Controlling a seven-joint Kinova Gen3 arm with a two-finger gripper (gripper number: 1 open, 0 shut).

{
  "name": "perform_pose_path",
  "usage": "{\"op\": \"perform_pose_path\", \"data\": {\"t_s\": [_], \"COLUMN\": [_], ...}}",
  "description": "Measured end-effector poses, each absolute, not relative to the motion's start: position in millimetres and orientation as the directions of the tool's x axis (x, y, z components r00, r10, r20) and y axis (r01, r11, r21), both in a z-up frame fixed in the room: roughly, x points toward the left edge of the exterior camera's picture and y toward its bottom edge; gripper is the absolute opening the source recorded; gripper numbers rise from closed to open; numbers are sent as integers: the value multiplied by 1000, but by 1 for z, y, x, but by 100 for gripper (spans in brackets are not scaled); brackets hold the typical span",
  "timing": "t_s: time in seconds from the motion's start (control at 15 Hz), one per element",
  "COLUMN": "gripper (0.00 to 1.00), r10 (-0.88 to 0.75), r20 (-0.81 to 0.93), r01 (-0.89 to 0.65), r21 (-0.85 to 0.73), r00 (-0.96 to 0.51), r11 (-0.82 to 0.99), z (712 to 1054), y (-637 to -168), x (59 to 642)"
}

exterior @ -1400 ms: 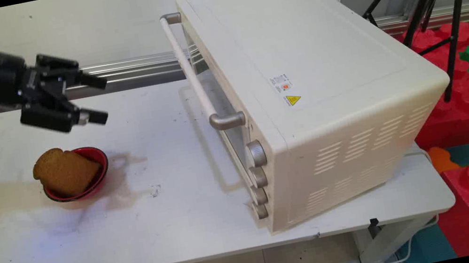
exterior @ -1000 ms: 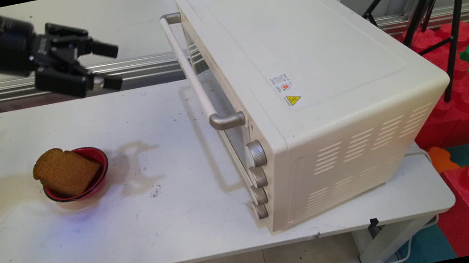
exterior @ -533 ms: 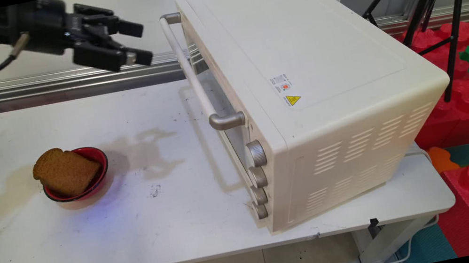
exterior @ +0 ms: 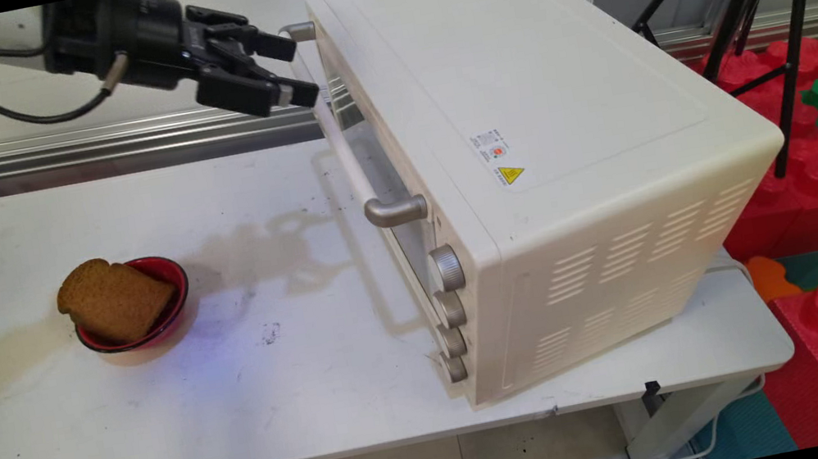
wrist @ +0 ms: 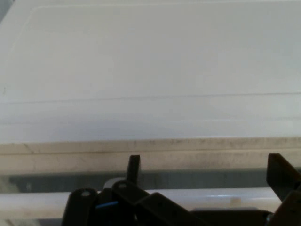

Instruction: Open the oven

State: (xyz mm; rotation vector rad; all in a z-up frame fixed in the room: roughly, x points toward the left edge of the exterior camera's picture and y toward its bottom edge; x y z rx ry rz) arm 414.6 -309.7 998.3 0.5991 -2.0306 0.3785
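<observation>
At the upper left of the frame the black gripper (exterior: 287, 64) reaches level toward the far end of the toaster oven's (exterior: 529, 151) door handle (exterior: 339, 133), its fingers (exterior: 274, 46) spread apart with nothing between them, just short of the white bar. Through the hand camera that handle (wrist: 197, 197) runs across just beyond the fingers (wrist: 134, 167), below the oven's top. Lower left on the desk (exterior: 157, 413), well apart, a red bowl (exterior: 173, 310) holds a brown bread slice (exterior: 115, 299).
</observation>
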Motion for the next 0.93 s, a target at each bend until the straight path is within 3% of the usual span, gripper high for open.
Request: {"op": "perform_pose_path", "data": {"t_s": [0.53,0.6,0.93], "gripper": [100,0,0], "r10": [-256,-255,-253], "r20": [860,860,857], "r01": [-550,-549,-544], "r21": [-34,-34,-38], "r00": [-441,-442,-450], "r11": [834,835,838], "z": [986,986,980], "y": [-325,-326,-332], "x": [402,401,396]}}
